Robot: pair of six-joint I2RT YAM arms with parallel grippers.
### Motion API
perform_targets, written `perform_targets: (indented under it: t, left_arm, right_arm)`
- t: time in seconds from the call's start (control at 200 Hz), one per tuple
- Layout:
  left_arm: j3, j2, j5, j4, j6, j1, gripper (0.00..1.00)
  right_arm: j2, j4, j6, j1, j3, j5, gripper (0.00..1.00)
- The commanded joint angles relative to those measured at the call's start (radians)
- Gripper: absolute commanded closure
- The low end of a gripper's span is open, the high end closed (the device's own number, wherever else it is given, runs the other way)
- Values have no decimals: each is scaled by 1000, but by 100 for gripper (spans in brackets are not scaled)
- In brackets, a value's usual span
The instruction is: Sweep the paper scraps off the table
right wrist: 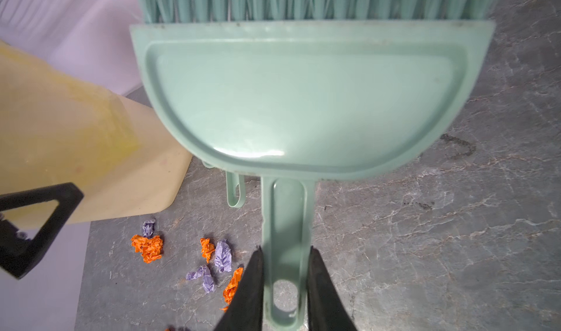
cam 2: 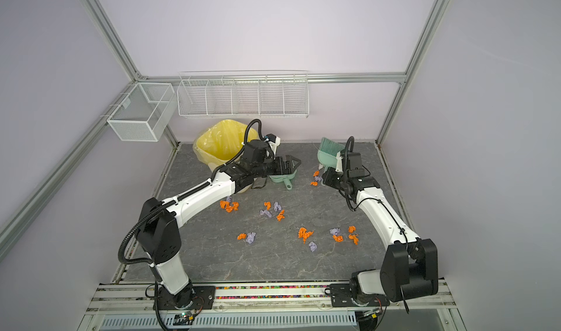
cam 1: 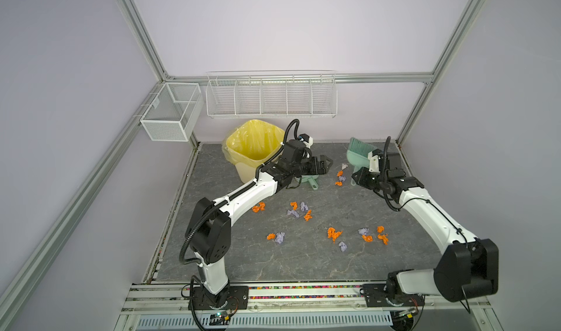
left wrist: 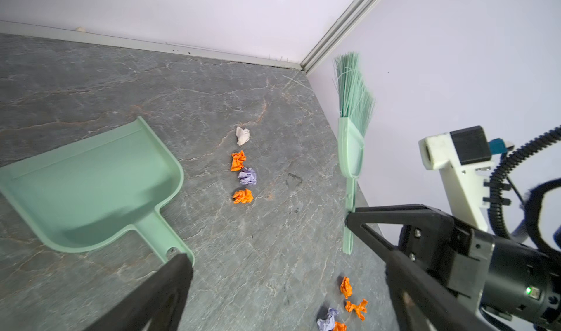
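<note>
You are clamping the brush (right wrist: 303, 101) with the right gripper (right wrist: 285, 250), its jaws pressing both sides of the handle just above the hanging hole. Your left gripper (cam 1: 330, 163) is standing wide open and grasping nothing, hovering over the dustpan (left wrist: 91, 186) beside the yellow-lined bin (cam 1: 255, 144).

The paper scraps (cam 1: 299, 211) are all lying on the table (cam 1: 303, 262). A short row of four, one whitish, two orange and one lavender, is sitting between your two grippers (left wrist: 243, 174), beside the pan's right side and just off the brush handle. The rest are lying well back from both grippers, toward the arm bases. One clump is sitting beneath your left forearm (cam 2: 229, 206) and a mixed clump is resting to the right of it. More pairs are spreading in a loose line nearer the arm bases than those (cam 1: 372, 235).

In both top views your left arm is covering most of the dustpan, so only its rear edge and handle (cam 2: 280, 179) are showing. In the left wrist view the tip of one jaw is overlapping the end of the pan's handle, and I cannot tell whether it is touching. The right wrist view is cutting off the bristle tips, so I cannot tell whether they are meeting the table.
</note>
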Motion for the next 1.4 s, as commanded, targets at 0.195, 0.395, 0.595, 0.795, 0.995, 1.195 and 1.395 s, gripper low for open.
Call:
perform_targets:
  t: [0.195, 0.395, 0.595, 0.795, 0.995, 1.195, 1.395]
  left_arm:
    - [62, 49, 87, 82, -64, -2, 4]
    - [76, 70, 111, 130, -105, -2, 10]
    - [120, 109, 144, 133, -119, -2, 23]
    - [120, 116, 138, 134, -119, -4, 31]
    - [131, 124, 141, 144, -132, -7, 43]
    - [154, 142, 154, 136, -133, -14, 65]
    - [146, 143, 156, 136, -140, -14, 86]
  right_arm:
    - [-34, 48, -24, 54, -15, -41, 89]
    - [-45, 45, -22, 100, -15, -42, 89]
    - [-61, 43, -11, 131, -21, -37, 89]
    - [-67, 49, -2, 150, -17, -61, 89]
    - [-75, 46, -2, 171, -21, -61, 89]
    - [-77, 46, -7, 177, -16, -63, 89]
    - [-65, 39, -19, 181, -7, -70, 89]
